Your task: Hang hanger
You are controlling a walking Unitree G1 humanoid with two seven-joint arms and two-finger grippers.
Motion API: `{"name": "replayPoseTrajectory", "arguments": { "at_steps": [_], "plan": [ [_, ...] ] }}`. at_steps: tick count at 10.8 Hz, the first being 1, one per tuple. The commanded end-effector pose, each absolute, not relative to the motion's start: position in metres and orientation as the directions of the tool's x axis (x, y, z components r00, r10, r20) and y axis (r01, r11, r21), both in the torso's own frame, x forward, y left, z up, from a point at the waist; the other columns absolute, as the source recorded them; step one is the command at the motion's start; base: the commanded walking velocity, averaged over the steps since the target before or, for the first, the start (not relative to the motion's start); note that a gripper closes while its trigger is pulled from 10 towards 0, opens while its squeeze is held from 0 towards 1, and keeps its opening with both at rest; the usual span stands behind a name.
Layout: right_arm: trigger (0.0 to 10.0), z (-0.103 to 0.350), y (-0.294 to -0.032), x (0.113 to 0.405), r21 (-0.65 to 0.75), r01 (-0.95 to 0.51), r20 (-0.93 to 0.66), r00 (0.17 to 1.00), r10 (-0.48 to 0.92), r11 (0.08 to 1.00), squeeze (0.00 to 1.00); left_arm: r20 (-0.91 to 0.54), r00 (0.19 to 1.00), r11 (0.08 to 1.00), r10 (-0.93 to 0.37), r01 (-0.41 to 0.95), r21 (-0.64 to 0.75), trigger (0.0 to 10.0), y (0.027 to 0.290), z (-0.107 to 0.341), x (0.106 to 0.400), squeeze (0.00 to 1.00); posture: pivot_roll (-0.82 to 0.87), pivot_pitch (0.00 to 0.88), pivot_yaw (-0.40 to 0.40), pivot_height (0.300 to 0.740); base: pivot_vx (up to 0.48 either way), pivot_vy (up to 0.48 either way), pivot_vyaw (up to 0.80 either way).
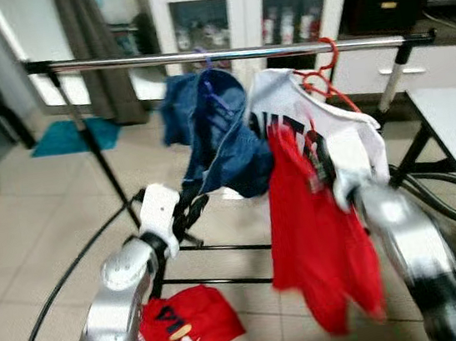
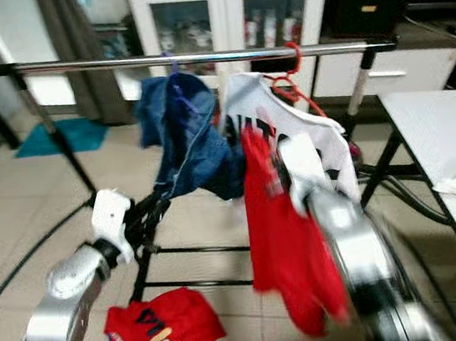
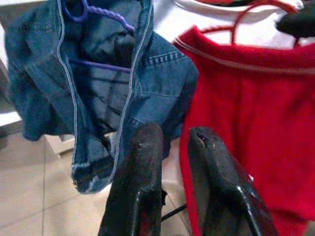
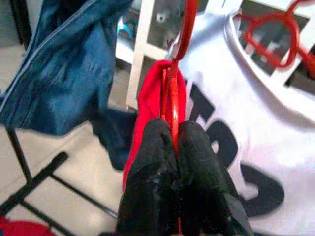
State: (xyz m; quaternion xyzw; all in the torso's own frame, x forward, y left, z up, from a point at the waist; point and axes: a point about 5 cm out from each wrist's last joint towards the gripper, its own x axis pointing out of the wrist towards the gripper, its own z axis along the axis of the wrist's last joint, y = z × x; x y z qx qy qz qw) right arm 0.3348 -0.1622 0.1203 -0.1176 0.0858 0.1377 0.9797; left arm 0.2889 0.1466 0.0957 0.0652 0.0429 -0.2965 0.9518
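Gripping a red hanger (image 4: 173, 93) with a red shirt (image 1: 317, 243) below the rail (image 1: 221, 54), the right claw (image 4: 174, 142) is clamped; the left claw (image 3: 170, 142) hovers slightly parted near the denim jacket (image 1: 215, 134).

Right gripper (image 4: 175, 142) jaws clamping red hanger (image 4: 173, 93), red garment (image 4: 150, 98)

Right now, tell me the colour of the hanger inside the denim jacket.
Purple hanger, clearest in the left wrist view.

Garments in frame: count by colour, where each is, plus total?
Red: 2, a red shirt on the red hanger held by the right gripper, a red shirt on the floor
Blue: 1, denim jacket on the rail
White: 1, white shirt on the rail
Total: 4
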Motion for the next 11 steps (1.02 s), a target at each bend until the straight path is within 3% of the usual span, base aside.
{"name": "replayPoseTrajectory", "arguments": {
  "at_steps": [1, 6, 11],
  "plan": [
    [10.0, 0.139, -0.164, 0.346, -0.2, -0.257, -0.132, 0.963, 0.233, 0.946, 0.0, -0.122, 0.808, 0.802, -0.576, 0.588, 0.11, 10.0, 0.146, 0.1, 0.291, 0.0, -0.06, 0.0, 0.028, 0.74, 0.0, 0.0, 0.0],
    [10.0, 0.193, -0.144, 0.403, -0.321, -0.217, -0.1, 0.976, 0.195, 0.922, 0.0, -0.103, 0.756, 0.742, -0.646, 0.654, 0.145, 10.0, 0.15, 0.129, 0.284, 0.0, -0.02, 0.111, 0.032, 0.74, 0.0, 0.0, 0.0],
    [10.0, 0.229, -0.129, 0.42, -0.252, -0.144, 0.01, 0.988, 0.151, 0.957, 0.0, -0.137, 0.745, 0.732, -0.653, 0.667, 0.14, 10.0, 0.151, 0.131, 0.273, 0.0, 0.01, 0.136, 0.017, 0.74, 0.0, 0.0, 0.0]
  ]
}}
